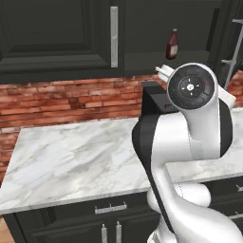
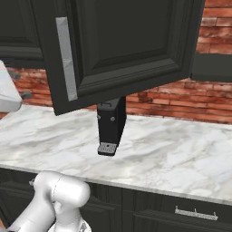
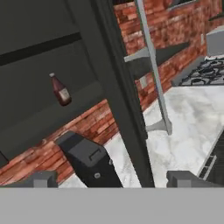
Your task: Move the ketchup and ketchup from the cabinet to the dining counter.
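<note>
Looking along my own hand, I see my gripper (image 3: 111, 179) with its two dark fingertips (image 3: 41, 179) set wide apart at the bottom of the hand view, spread open and holding nothing. Between them, at about 6 o'clock, sits a black boxy appliance (image 3: 89, 162) on the marble worktop (image 3: 183, 127). The dark maroon ketchup (image 3: 60, 90) stands up at about 10 o'clock in that view, upright on the shelf inside the open cabinet (image 3: 39, 48), well apart from my fingers. An edge of the cabinet's door (image 3: 120, 87) cuts through the middle of the view, with its long silver bar handle (image 3: 153, 70) just to the right of it, toward 1 o'clock. Far off at 2 o'clock a stove top (image 3: 203, 72) lies against the red brick wall (image 3: 175, 22). From the left base view, that same slender-necked bottle shows at about 1 o'clock on the shelf, above my white arm (image 1: 194, 118), and the brick wall runs behind the marble (the plain red bottle I cannot make out anywhere). From the right base view, the open panelled door (image 2: 122, 45) hangs across the top half, and the black appliance shows below it at the centre, standing on the worktop.
</note>
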Motion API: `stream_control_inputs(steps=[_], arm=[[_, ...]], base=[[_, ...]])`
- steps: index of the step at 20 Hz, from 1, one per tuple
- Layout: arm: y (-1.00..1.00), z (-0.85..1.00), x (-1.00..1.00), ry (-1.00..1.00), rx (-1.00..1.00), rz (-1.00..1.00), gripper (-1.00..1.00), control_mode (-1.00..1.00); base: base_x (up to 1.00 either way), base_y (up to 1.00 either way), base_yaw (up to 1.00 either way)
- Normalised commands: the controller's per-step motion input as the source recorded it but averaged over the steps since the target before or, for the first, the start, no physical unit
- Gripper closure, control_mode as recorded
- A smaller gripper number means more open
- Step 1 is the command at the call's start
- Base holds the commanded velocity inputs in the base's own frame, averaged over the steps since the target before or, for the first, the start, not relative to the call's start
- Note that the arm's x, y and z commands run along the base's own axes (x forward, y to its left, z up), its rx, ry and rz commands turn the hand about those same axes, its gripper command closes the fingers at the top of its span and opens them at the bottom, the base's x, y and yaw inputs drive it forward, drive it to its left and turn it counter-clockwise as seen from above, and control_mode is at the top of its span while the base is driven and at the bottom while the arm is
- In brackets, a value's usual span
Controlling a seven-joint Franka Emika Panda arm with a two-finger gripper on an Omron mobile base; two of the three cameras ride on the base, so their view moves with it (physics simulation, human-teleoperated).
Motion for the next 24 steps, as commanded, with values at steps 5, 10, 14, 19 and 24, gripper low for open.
stream_control_inputs(steps=[5,10,14,19,24], arm=[[0.21,-0.09,0.61,-0.10,0.13,-0.29,-1.00,-1.00],[0.06,-0.14,0.48,-0.25,0.05,-0.24,-1.00,-1.00],[-0.06,-0.23,0.49,-0.30,0.00,-0.25,-1.00,-1.00],[-0.25,-0.04,0.46,-0.05,0.08,-0.11,-1.00,-1.00],[-0.14,-0.10,0.33,-0.09,0.01,-0.30,-1.00,-1.00]], base=[[0.00,0.00,0.00],[0.00,0.00,0.00],[0.00,0.00,0.00],[0.00,0.00,0.00],[0.00,0.00,0.00]])
